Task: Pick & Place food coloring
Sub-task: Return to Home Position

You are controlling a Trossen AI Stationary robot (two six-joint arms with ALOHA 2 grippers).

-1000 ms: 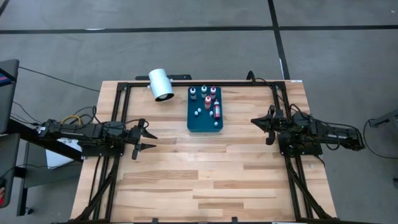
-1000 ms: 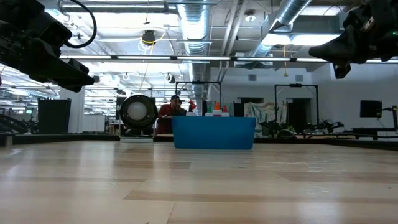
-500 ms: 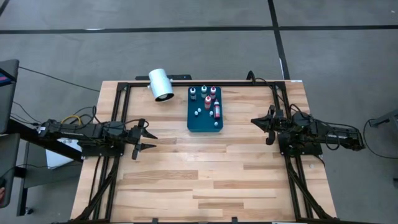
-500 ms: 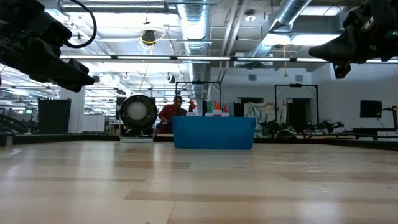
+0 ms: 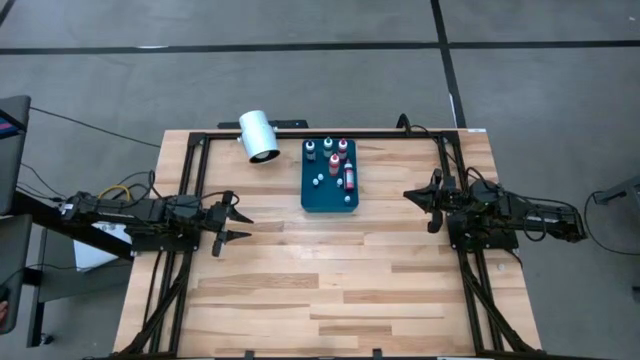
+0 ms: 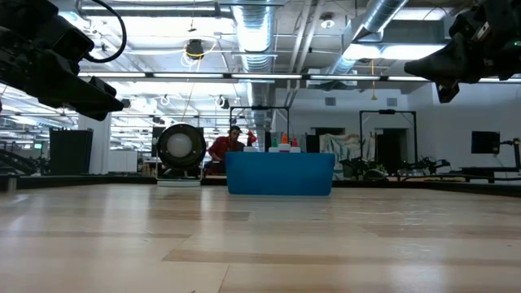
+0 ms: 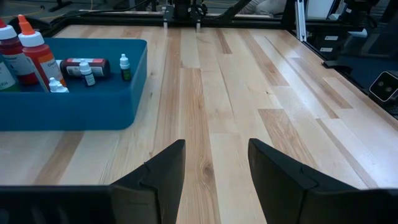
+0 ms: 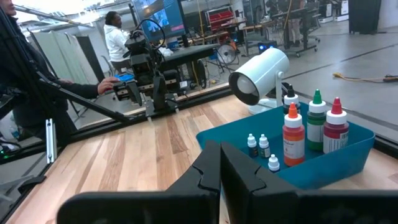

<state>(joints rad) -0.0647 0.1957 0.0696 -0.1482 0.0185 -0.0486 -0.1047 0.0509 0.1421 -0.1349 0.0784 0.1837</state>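
The left wrist view shows a food coloring bottle (image 7: 84, 64) lying flat in the blue bin (image 7: 74, 102), hidden in the low view. The left gripper (image 7: 216, 144) gapes; the right gripper (image 8: 221, 152) has its fingers pressed together.

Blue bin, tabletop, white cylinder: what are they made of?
Blue bin: likely moulded plastic, matte, with a rounded rim. Tabletop: wood, joined strips with visible grain and a light sheen. White cylinder: smooth, slightly glossy, perhaps plastic or coated paper; can't tell.

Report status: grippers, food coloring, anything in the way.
Left gripper open, empty, well left of blue bin. Right gripper shut, empty, right of it. Food coloring bottles inside bin. White cylinder beside bin, clear of both grippers.
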